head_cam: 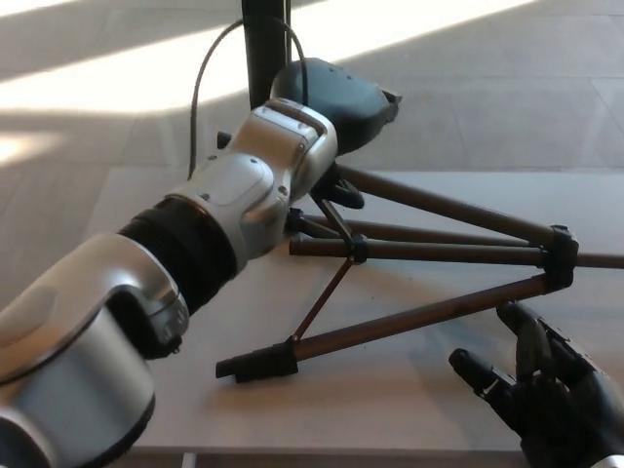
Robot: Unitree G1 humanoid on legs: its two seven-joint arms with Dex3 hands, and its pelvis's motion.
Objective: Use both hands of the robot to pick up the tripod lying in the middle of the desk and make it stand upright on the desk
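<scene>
- The tripod [429, 249] lies on its side in the middle of the bench [390, 390], with its legs spread out toward 9 o'clock.
- The left hand [336, 97] is over the tripod's far leg tip at 12 o'clock. Its fingers curl down by that leg, but I cannot tell if they grip it.
- The right hand [546, 390] sits at 5 o'clock, just beside the near leg. Its fingers [522, 336] are apart and hold nothing.
- A black pole [263, 44] stands behind the bench.
</scene>
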